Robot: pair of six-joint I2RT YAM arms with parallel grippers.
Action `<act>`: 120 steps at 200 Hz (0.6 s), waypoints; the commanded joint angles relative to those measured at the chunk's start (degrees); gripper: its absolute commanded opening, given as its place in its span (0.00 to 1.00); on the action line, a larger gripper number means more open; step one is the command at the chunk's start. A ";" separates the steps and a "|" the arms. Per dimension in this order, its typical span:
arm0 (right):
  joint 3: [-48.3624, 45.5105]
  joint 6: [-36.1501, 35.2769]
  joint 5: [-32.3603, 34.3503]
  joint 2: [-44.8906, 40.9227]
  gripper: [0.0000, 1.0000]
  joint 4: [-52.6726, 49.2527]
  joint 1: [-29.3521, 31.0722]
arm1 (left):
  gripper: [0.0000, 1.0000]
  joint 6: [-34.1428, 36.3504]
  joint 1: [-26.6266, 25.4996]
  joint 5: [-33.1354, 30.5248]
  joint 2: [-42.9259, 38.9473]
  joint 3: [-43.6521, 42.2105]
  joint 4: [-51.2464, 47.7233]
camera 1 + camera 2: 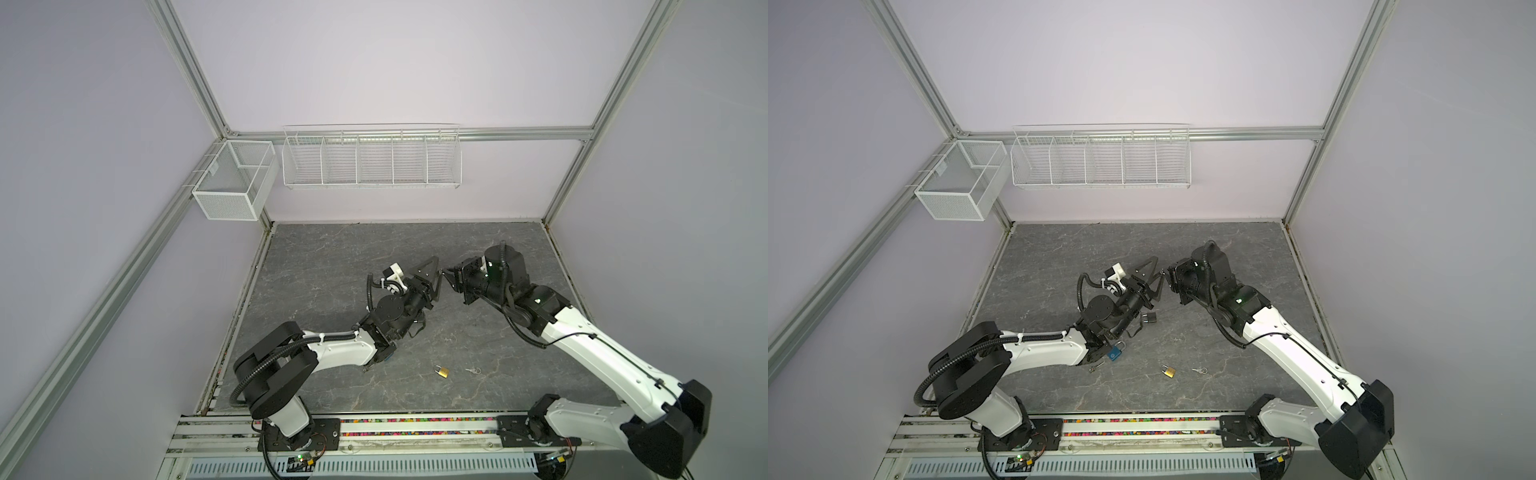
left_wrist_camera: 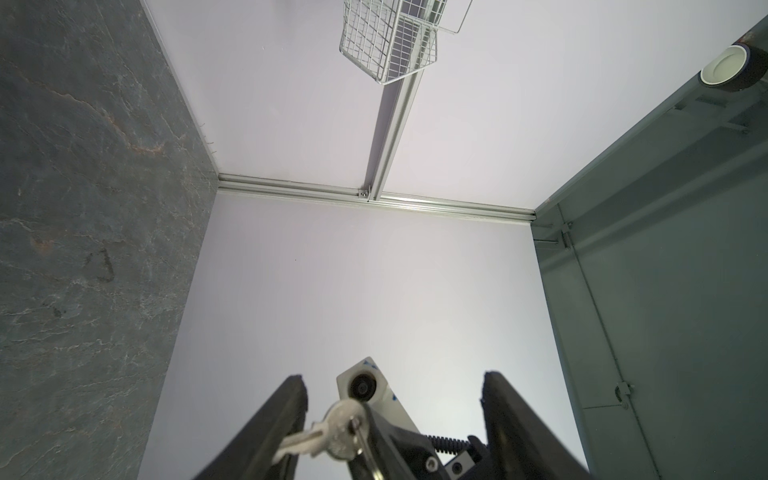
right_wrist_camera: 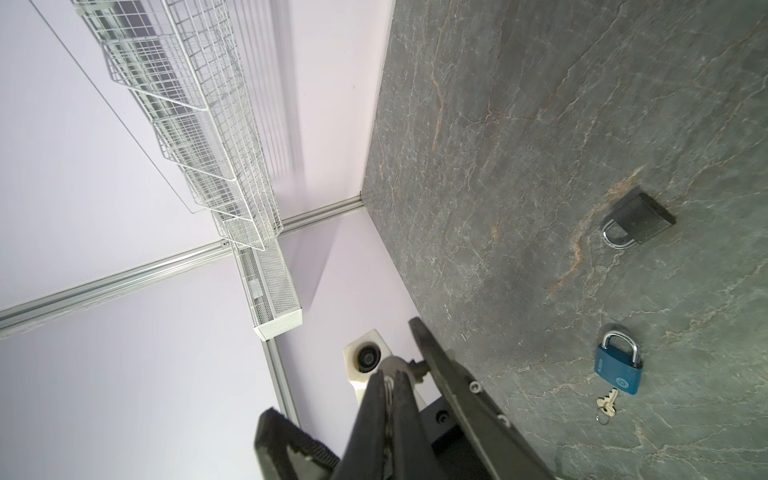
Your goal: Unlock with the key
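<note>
- Key (image 2: 332, 432) hangs in the air above the dark stone-patterned table (image 1: 332, 257), far from the padlocks lying on it.
- The left arm (image 1: 332, 353) and the right arm (image 1: 590, 345) reach in from opposite sides and meet tip to tip over the middle of the table.
- The right gripper (image 3: 388, 376) has its fingers pressed together on the key's head, by the ring. The left gripper (image 2: 395, 378) has its jaws well apart, one finger on each side of the key. Whether the blade tip touches the nearer finger (image 2: 286, 415) I cannot tell.
- Three padlocks lie near the left arm's side: the black padlock (image 3: 638, 220), the blue padlock (image 3: 619, 370) and, nearer the front edge, the brass padlock (image 1: 443, 371).
- A loose key (image 3: 606, 405) lies just beside the blue padlock, and a ringed key (image 1: 473, 370) lies near the brass one. The black one has none, so the held key is probably its match.
- This looks like a handover. In the left wrist view the key's flat side faces the camera, and its long axis runs across the left jaw gap towards one finger. Closing now would likely squeeze it end-on rather than on its flats, so one wrist probably needs turning first.
</note>
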 commanded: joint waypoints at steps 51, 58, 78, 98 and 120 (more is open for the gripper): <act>-0.88 6.87 1.87 -2.72 0.06 -0.04 0.36 | 0.54 -1.79 -0.36 -2.36 -1.80 -0.55 -0.37; -0.96 6.77 1.97 -2.81 0.07 -0.09 0.27 | 0.53 -1.70 -0.36 -2.32 -2.01 -0.58 -0.82; -0.96 6.80 1.69 -2.81 0.06 -0.15 0.34 | 0.48 -1.59 -0.36 -2.33 -2.24 -0.45 -1.63; -0.91 6.81 1.89 -2.90 0.07 -0.23 0.38 | 0.45 -1.44 -0.36 -2.63 -2.45 -0.60 -1.70; -0.87 6.68 1.77 -2.90 0.06 -0.49 0.33 | 0.41 -1.20 -0.36 -2.62 -2.55 -0.39 -1.96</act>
